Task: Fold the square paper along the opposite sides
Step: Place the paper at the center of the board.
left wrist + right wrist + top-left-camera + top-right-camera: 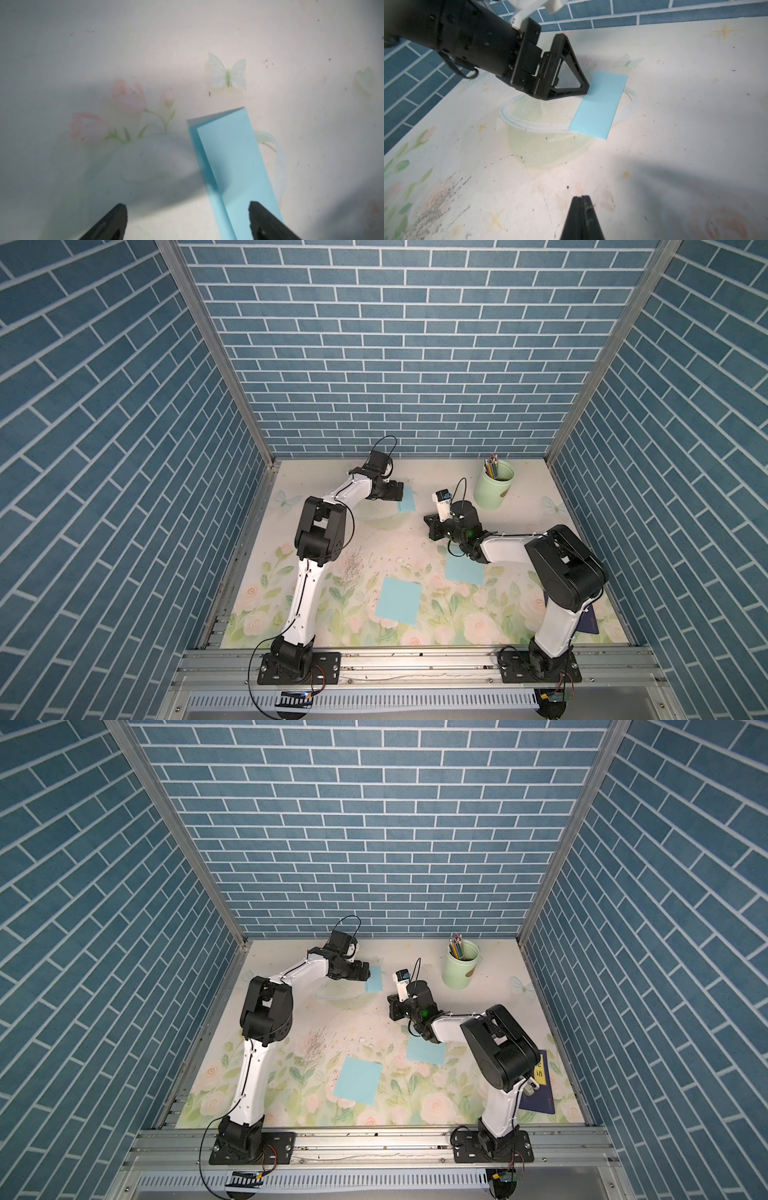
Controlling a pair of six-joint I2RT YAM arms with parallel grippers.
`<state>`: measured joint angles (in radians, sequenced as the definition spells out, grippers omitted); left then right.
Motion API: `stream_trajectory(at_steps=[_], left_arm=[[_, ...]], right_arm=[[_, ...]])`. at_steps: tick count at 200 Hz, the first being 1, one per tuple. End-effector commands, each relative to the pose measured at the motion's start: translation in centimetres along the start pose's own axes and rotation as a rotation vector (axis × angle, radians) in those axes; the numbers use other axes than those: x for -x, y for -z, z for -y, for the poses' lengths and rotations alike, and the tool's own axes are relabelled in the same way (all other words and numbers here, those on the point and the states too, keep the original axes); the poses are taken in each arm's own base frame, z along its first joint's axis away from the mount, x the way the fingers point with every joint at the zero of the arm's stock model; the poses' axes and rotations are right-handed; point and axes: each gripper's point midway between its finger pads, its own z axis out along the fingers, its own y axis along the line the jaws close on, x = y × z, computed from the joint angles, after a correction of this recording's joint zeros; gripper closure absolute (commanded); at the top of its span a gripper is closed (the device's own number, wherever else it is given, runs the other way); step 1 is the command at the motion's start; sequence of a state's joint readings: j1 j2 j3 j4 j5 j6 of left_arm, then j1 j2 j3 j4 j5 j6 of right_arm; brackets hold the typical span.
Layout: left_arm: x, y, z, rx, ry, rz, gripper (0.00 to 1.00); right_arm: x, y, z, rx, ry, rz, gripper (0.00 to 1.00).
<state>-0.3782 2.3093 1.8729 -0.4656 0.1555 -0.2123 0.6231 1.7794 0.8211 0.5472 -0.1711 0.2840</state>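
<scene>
Mat (187,41), folded paper (234,162) under left gripper (188,209)

Blue brick-pattern walls (395,344) enclose a floral, seemingly stained tabletop (395,539).

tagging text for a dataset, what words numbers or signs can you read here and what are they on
"语": looks like this character, on the yellow label of the dark blue book, in a top view; whatever is printed above it is unreadable.
Sticker on the right wrist camera: print too small to read.
Emblem on the green pencil cup: too blurred to read.
</scene>
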Motion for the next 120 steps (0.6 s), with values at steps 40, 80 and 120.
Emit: stream_trajectory(at_steps=[40, 80, 120], left_arm=[[-0.9, 10.1, 2.3, 0.038, 0.02, 0.188, 0.0], [-4.4, 11.1, 5.2, -0.068, 0.002, 0.145, 0.0], [-7.7, 10.4, 10.5, -0.165, -0.061, 0.067, 0.03]], right_arm=[[-9.6, 6.1, -7.1, 0.017, 0.29, -0.251, 0.9], [-10.5, 8.2, -5.6, -0.113, 0.217, -0.289, 0.93], [-10.7, 11.5, 0.7, -0.422, 0.016, -0.27, 0.88]])
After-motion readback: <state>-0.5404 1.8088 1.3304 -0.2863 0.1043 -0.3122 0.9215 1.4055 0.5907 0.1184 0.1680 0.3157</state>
